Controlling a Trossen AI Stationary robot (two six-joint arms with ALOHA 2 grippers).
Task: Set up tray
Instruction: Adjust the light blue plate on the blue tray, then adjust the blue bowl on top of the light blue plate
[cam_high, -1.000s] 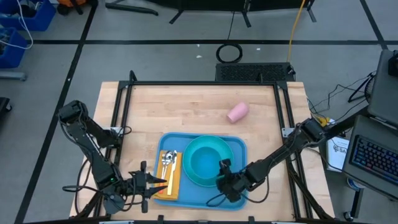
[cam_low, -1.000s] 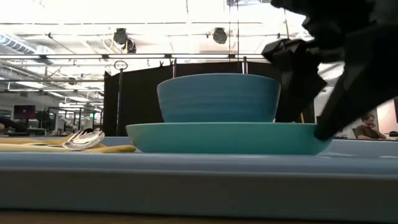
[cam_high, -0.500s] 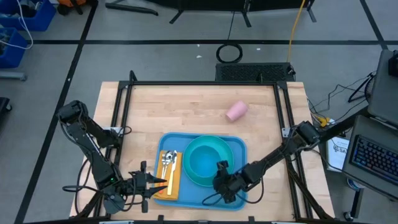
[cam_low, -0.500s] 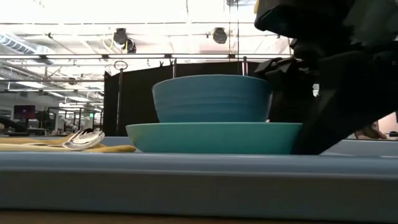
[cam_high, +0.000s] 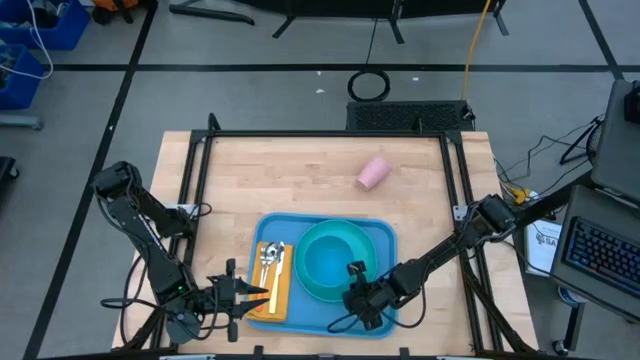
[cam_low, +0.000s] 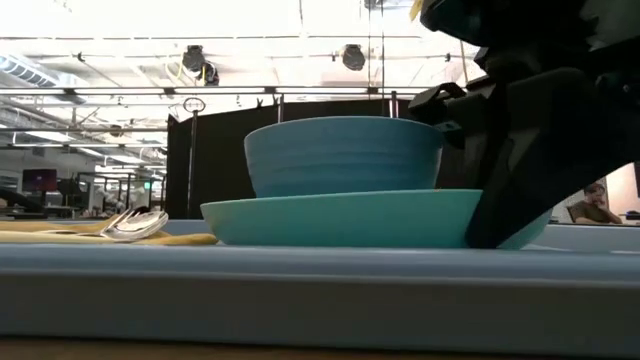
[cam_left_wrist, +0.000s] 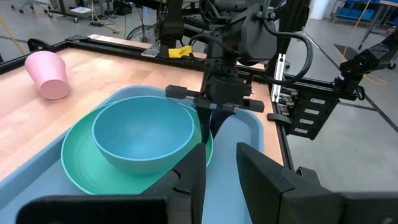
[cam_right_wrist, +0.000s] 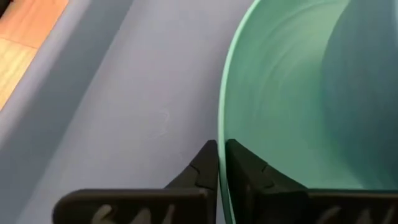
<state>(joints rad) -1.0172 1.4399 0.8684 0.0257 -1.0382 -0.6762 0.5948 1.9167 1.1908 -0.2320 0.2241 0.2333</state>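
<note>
Pink cup (cam_high: 373, 172) beyond tray (cam_high: 385, 240), (lying sideways)

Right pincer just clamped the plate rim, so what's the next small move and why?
Probably a small slide of the plate across the tray: the right pincer is shut on its rim, which looks slightly raised in the low view, with the bowl riding on it, so keep it level.

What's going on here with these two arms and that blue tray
The right gripper has closed on the rim of the plate, which carries a bowl on the tray. In the low view the plate's gripped side sits slightly raised. The left gripper waits by the tray's left edge, near the napkin with cutlery. A pink cup lies on the table.
</note>
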